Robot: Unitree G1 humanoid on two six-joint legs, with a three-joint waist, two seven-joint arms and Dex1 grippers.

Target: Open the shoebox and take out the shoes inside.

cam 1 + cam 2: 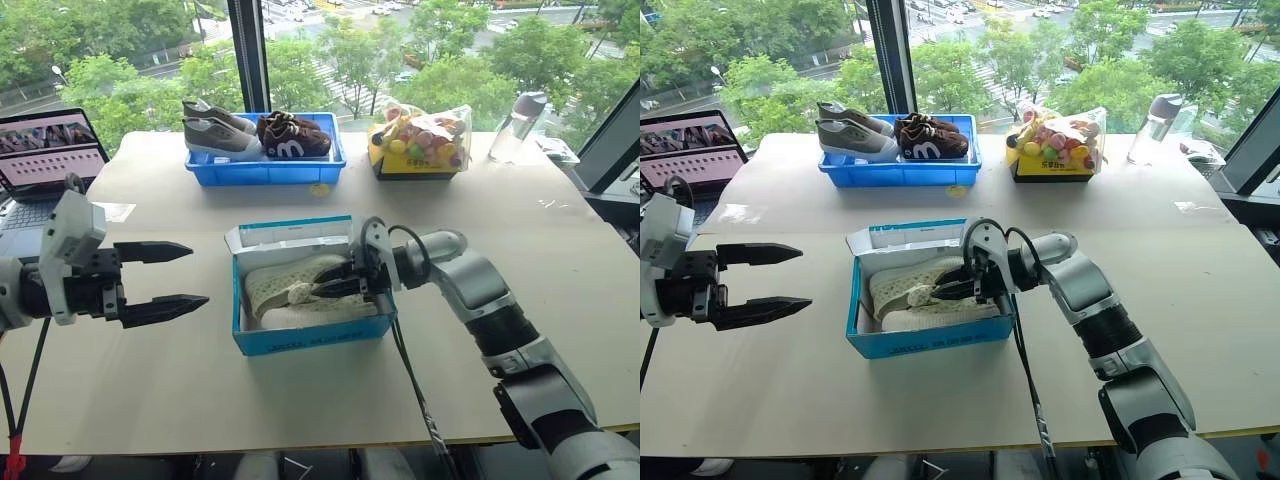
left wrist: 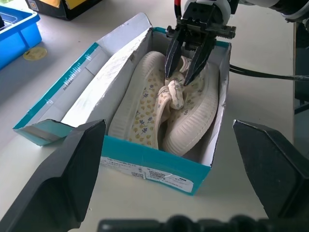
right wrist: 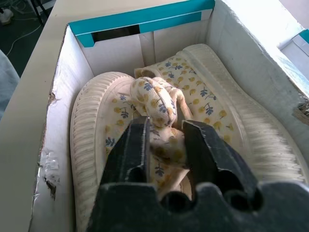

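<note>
Open blue shoebox point(image 1: 300, 340), cream floral-lined shoes point(image 2: 169, 111) inside; right end effector point(image 3: 166, 130) closing on their knotted fabric; left end effector point(image 1: 170, 275) apart

This looks like an upper-floor office or lab room set up for robot trials. A plain pale table point(image 1: 150, 400) stands against tall windows point(image 1: 130, 50) with dark frames, through which treetops and a street lie far below. An open laptop point(image 1: 45, 155) sits at the table's far left corner. Along the far edge are a blue bin point(image 1: 265, 170) of sneakers, a bag of snacks point(image 1: 420, 140) and a water bottle point(image 1: 518, 125), laid out like test props.
</note>
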